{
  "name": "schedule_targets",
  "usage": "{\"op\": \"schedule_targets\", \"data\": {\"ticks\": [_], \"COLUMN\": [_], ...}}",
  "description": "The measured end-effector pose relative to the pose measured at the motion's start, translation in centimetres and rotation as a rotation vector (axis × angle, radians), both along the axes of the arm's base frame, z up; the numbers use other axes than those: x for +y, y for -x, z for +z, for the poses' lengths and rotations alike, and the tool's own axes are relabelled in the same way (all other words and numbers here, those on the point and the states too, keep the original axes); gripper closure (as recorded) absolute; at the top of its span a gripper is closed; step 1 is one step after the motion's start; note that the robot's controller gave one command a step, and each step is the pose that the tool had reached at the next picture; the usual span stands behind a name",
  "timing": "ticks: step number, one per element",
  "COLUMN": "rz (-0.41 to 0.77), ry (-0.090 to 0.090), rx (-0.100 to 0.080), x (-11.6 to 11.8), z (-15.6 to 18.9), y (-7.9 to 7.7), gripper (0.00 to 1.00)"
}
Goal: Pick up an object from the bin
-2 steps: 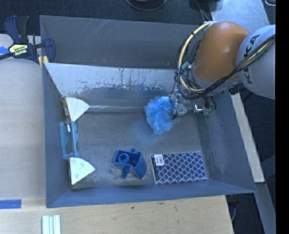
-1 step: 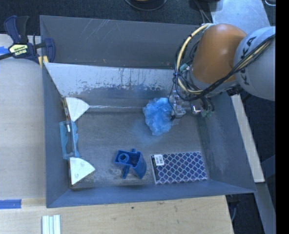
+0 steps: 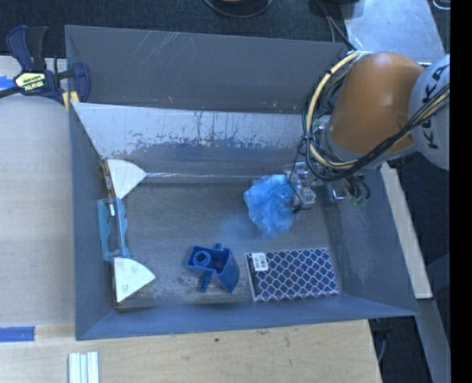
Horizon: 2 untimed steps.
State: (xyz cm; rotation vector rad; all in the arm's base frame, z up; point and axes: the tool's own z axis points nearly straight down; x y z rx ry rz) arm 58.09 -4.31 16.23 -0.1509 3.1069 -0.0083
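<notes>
Gripper [image 3: 304,191] against crumpled light-blue soft wad [image 3: 269,204] | jaws: I cannot tell | risk, I judge: shallow edge pinch, wad slips on lift

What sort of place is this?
Probably a robotics lab test station: a robot arm reaches into a grey metal bin of odd loose items, like a crumpled blue clump and a patterned box.

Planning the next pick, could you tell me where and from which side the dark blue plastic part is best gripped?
Probably from straight above, closing across the dark blue plastic part at its middle: it lies low on the bin floor, apart from the patterned packet, with room on both sides.
</notes>
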Motion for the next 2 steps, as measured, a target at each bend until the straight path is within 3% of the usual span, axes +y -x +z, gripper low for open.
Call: {"op": "schedule_targets", "data": {"ticks": [1, 2], "rz": [-0.047, -0.045], "ry": [-0.003, -0.002], "rx": [0.002, -0.014], "x": [2.4, 3.9], "z": [10.7, 22.4], "y": [-1.8, 0.3], "gripper": [1.00, 1.00]}}
